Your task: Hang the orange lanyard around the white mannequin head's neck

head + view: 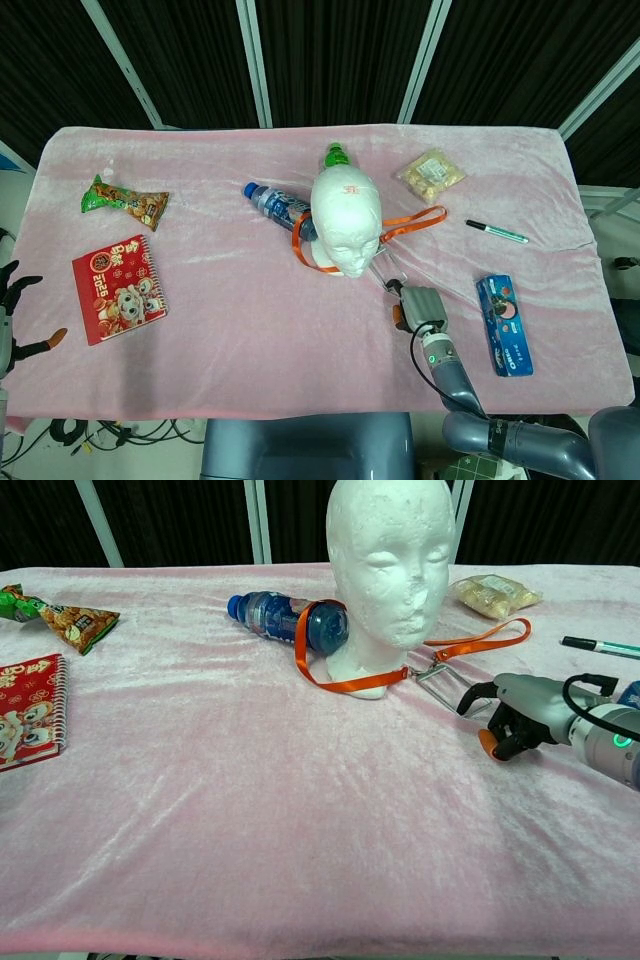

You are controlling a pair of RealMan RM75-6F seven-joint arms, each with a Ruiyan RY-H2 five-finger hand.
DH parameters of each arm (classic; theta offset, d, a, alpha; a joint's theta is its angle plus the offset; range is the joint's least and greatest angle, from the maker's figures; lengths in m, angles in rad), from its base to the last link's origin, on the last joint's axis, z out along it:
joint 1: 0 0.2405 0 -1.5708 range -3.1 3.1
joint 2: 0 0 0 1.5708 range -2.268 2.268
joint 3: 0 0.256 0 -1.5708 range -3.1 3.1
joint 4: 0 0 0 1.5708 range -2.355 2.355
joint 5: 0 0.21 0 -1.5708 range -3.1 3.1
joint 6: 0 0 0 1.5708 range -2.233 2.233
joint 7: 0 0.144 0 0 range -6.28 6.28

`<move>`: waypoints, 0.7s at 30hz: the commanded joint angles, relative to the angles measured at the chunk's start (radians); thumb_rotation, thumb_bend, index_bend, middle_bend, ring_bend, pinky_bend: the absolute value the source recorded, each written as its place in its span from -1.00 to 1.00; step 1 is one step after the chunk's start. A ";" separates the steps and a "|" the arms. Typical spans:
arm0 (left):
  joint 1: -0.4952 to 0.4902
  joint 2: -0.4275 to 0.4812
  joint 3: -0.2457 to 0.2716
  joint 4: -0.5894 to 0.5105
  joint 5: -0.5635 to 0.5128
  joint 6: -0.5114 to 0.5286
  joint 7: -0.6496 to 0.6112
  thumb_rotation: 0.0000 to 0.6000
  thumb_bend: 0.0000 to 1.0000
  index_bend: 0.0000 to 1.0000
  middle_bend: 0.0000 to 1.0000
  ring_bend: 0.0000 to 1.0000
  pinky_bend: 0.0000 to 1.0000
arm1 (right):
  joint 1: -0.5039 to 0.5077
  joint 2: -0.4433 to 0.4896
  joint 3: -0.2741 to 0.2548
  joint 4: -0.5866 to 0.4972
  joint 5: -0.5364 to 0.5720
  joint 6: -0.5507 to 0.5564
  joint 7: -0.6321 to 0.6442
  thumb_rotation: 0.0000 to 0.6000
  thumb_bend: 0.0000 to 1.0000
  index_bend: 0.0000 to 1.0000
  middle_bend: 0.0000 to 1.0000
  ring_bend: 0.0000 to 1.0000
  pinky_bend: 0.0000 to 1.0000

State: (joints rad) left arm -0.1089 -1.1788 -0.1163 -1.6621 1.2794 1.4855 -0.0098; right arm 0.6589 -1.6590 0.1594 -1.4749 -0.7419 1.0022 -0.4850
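We see the orange lanyard [330, 675] looped round the white mannequin head [388, 570] at its neck, badge end trailing on the bench [250, 810]. Our right hand [510, 720] lies just beside that end, fingers curled, apparently gripping nothing; our left hand [15, 300] waits spread at the edge.

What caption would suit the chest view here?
Orange lanyard looped round the white mannequin head base, its badge holder on the pink cloth beside the right hand.

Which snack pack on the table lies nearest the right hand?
The blue pack, lying just beside the right hand. The clear pack sits behind the mannequin head; the green-and-orange pack lies far left.
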 commanded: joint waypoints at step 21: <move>0.008 -0.006 -0.011 -0.002 0.006 -0.006 0.008 1.00 -0.83 -0.54 -0.89 -1.00 -1.00 | -0.037 0.034 -0.037 -0.094 -0.035 0.026 0.017 1.00 0.15 -0.45 0.61 0.66 0.75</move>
State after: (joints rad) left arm -0.1014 -1.1852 -0.1274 -1.6639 1.2852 1.4795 -0.0017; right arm 0.6235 -1.6254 0.1237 -1.5670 -0.7753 1.0281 -0.4695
